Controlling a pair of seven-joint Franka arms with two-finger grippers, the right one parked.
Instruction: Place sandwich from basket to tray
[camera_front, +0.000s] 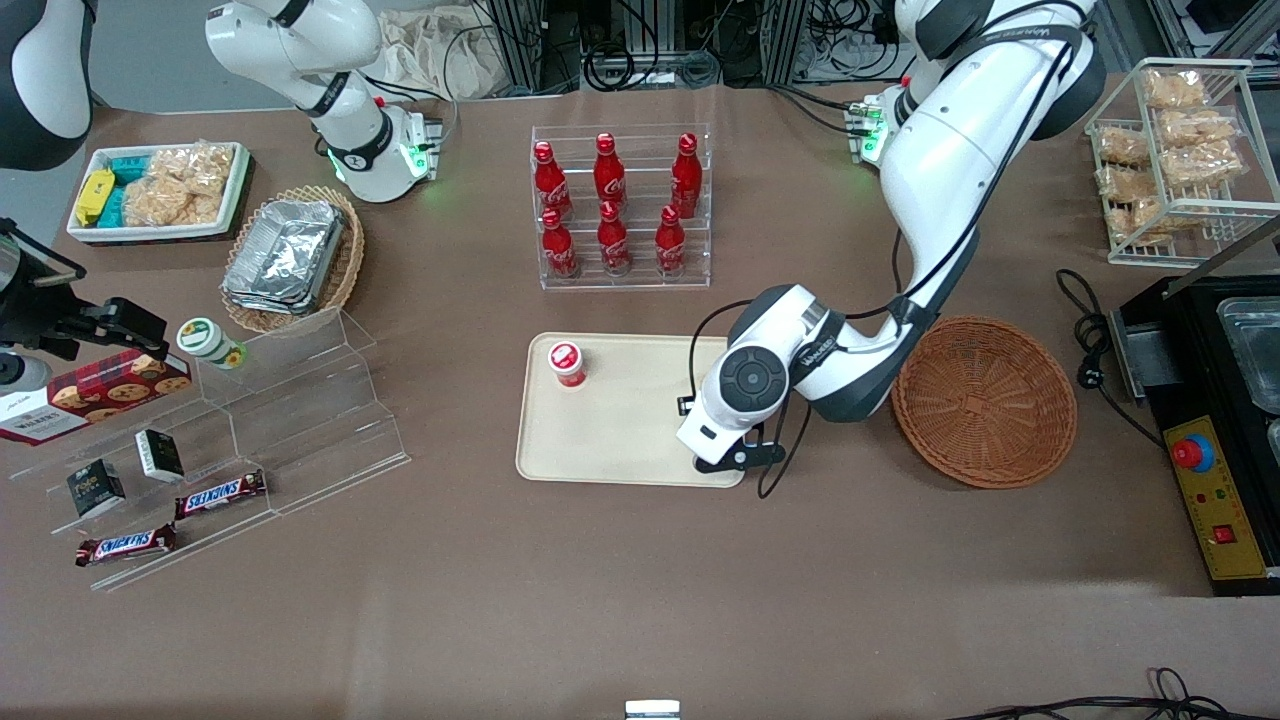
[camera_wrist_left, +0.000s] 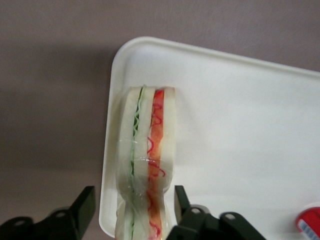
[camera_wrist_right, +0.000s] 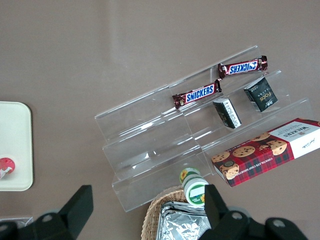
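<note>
The sandwich (camera_wrist_left: 147, 145) stands on its edge on the beige tray (camera_wrist_left: 240, 125), at the tray's corner, with green and orange-red filling showing. My left gripper (camera_wrist_left: 134, 194) is open around it, one finger (camera_wrist_left: 86, 205) well apart from the bread and the other finger (camera_wrist_left: 180, 200) close beside it. In the front view the gripper (camera_front: 735, 455) hangs low over the tray (camera_front: 620, 420), at the corner nearest the camera and the basket, and hides the sandwich. The reddish-brown wicker basket (camera_front: 985, 400) lies beside the tray with nothing in it.
A small red-capped cup (camera_front: 567, 362) stands on the tray, also seen in the left wrist view (camera_wrist_left: 310, 225). A rack of red bottles (camera_front: 620, 205) stands farther from the camera than the tray. A black appliance (camera_front: 1215, 420) sits beside the basket. An acrylic step shelf with snacks (camera_front: 230, 440) lies toward the parked arm's end.
</note>
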